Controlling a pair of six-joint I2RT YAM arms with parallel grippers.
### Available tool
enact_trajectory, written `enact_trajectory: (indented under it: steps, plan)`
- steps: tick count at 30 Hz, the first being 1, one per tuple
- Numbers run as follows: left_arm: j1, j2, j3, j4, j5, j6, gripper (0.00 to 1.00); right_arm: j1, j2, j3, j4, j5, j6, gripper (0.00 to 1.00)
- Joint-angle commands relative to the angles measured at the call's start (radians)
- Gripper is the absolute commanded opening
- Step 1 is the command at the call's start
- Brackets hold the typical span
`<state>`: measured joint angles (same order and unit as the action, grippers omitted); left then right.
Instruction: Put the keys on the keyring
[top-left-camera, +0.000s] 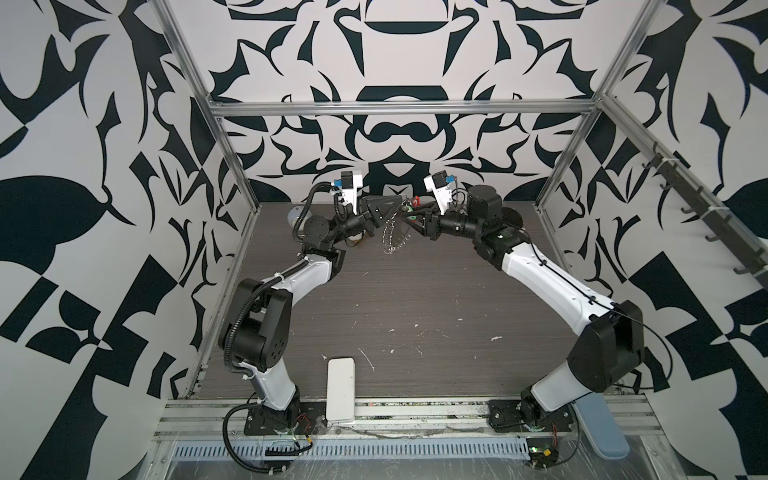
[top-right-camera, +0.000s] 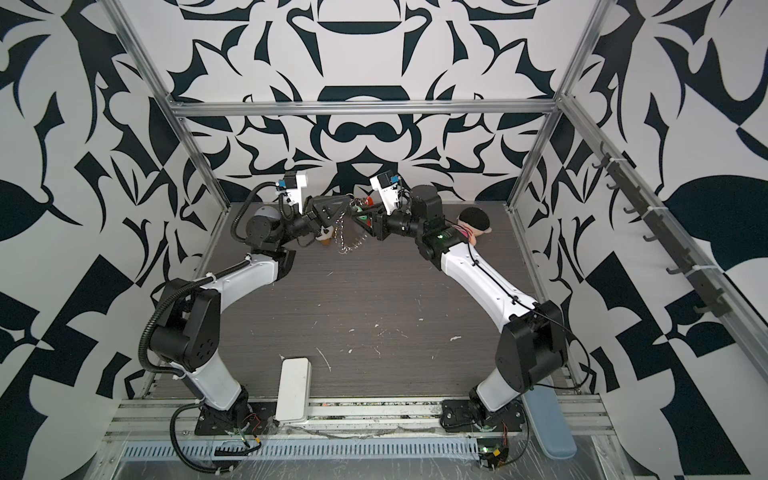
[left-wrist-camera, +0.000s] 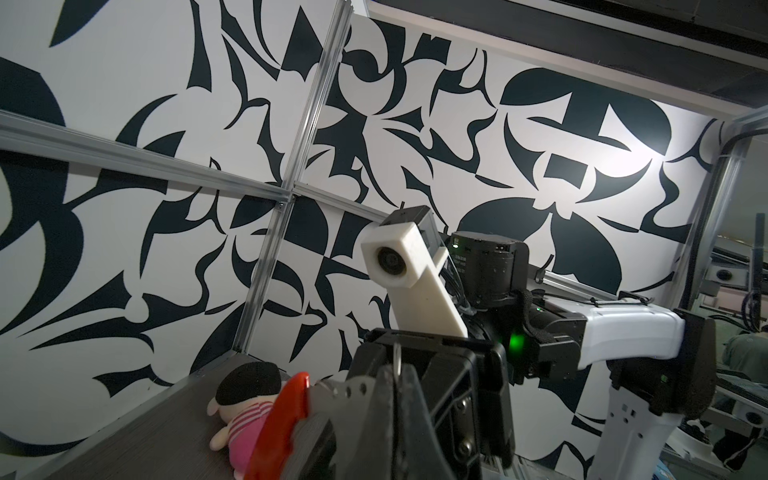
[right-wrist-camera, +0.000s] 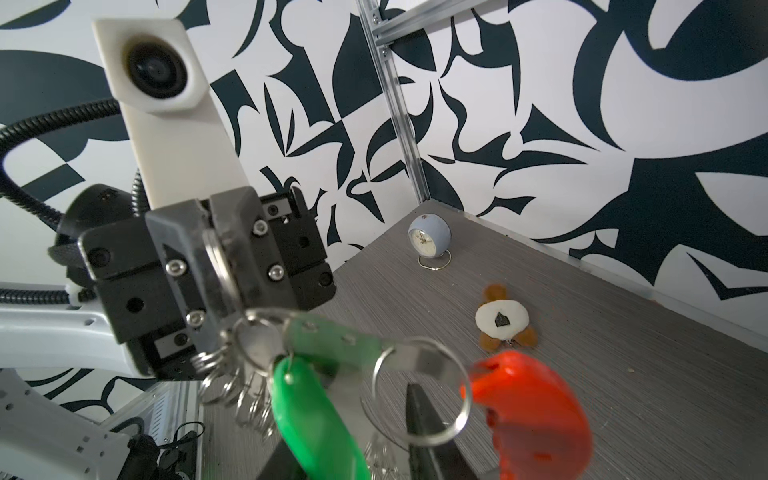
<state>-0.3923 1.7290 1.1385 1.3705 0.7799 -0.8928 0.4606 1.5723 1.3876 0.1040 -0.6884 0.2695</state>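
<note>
Both arms meet above the back middle of the table in both top views. My left gripper (top-left-camera: 400, 204) is shut on a silver ring of the keyring (right-wrist-camera: 220, 266), and its chain of linked rings (top-left-camera: 389, 237) hangs below. In the right wrist view a key with a bright green head (right-wrist-camera: 307, 415) hangs from a small ring on that chain. Beside it are a larger silver ring (right-wrist-camera: 419, 390) and a key with a red-orange head (right-wrist-camera: 536, 415). My right gripper (right-wrist-camera: 353, 419) is open, its dark fingers (right-wrist-camera: 419, 428) apart, with the green key hanging across the gap. The red-orange key (left-wrist-camera: 282, 419) also shows in the left wrist view.
A black-haired doll in pink stripes (top-right-camera: 473, 222) lies at the back right. A small grey clock (right-wrist-camera: 430, 239) and a white-and-brown plush toy (right-wrist-camera: 503, 326) sit at the back left. A white block (top-left-camera: 340, 388) rests on the table's front edge.
</note>
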Motion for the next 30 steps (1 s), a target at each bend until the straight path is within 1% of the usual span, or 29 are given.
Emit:
enact_trajectory:
  steps: [1, 5, 6, 12, 14, 18, 24, 30]
  plan:
    - [-0.002, -0.009, -0.008, 0.070, -0.005, 0.000, 0.00, 0.007, -0.025, 0.045, 0.071, -0.022, 0.009, 0.26]
    - [0.003, -0.008, -0.015, 0.070, -0.013, 0.017, 0.00, 0.007, -0.052, 0.028, 0.020, -0.005, -0.030, 0.04]
    - [0.004, -0.007, -0.014, 0.067, -0.015, 0.018, 0.00, 0.007, -0.060, 0.026, 0.003, -0.002, -0.044, 0.00]
    - [0.010, -0.015, -0.010, 0.041, -0.010, 0.034, 0.00, 0.000, -0.127, 0.016, -0.116, 0.045, -0.147, 0.00]
    - [0.011, -0.014, -0.007, 0.032, -0.007, 0.037, 0.00, -0.009, -0.142, 0.013, -0.132, 0.053, -0.159, 0.00]
    - [0.010, -0.013, -0.003, 0.033, -0.007, 0.035, 0.00, -0.013, -0.137, 0.021, -0.141, 0.042, -0.156, 0.00]
    - [0.010, -0.014, -0.001, 0.033, -0.005, 0.033, 0.00, -0.011, -0.087, 0.011, -0.116, -0.009, -0.095, 0.00]
    - [0.010, -0.008, 0.010, 0.033, -0.005, 0.030, 0.00, 0.038, -0.054, -0.001, -0.098, -0.010, -0.091, 0.00]
